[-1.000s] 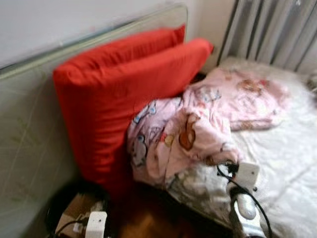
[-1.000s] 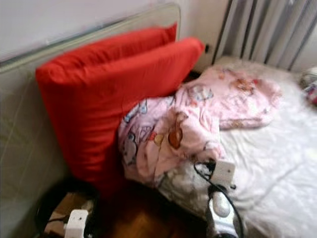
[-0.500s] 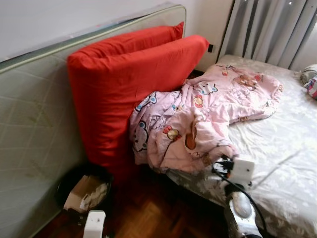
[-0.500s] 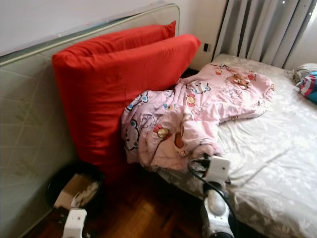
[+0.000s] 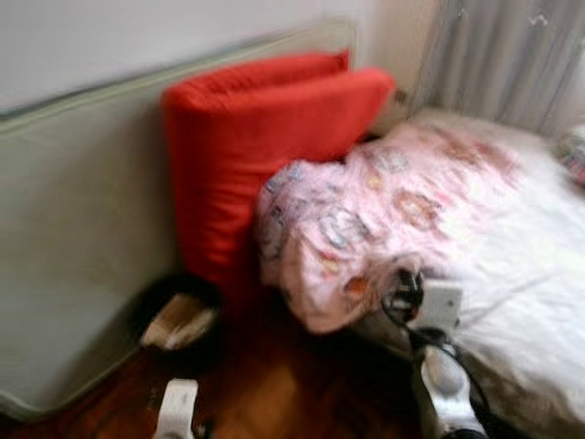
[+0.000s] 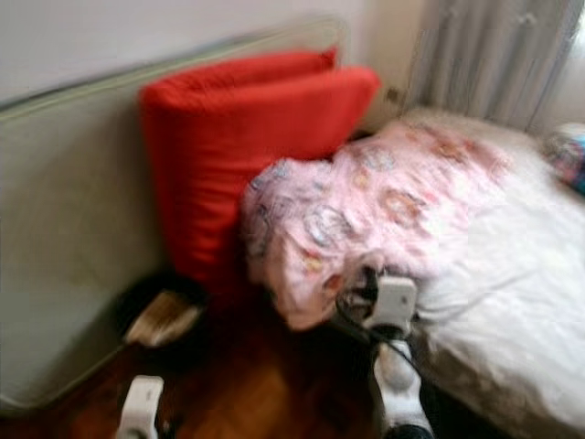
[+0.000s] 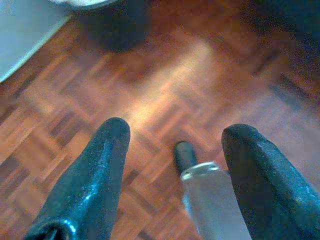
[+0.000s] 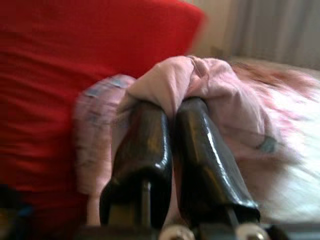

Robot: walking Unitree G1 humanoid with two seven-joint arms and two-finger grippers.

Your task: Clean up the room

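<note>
A pink cartoon-print blanket (image 5: 366,219) lies bunched at the near corner of the bed (image 5: 535,274) and hangs over its edge. My right gripper (image 8: 172,107) is shut on a fold of this blanket, the pink cloth pinched at its fingertips; in the left eye view it sits at the blanket's lower edge (image 5: 404,291). Low on the left, my left gripper (image 7: 175,130) is open over the wooden floor (image 7: 165,75), with nothing between its fingers (image 7: 105,160).
A big red folded cushion leans against an upright pale mattress (image 5: 82,238) by the wall. A black bin (image 5: 178,315) with cardboard in it stands on the floor beside it. Grey curtains (image 5: 512,55) hang behind the bed.
The whole picture has slid to the right and blurred, so the camera has moved. My right gripper still holds the blanket's edge, and the cloth looks more bunched toward me.
</note>
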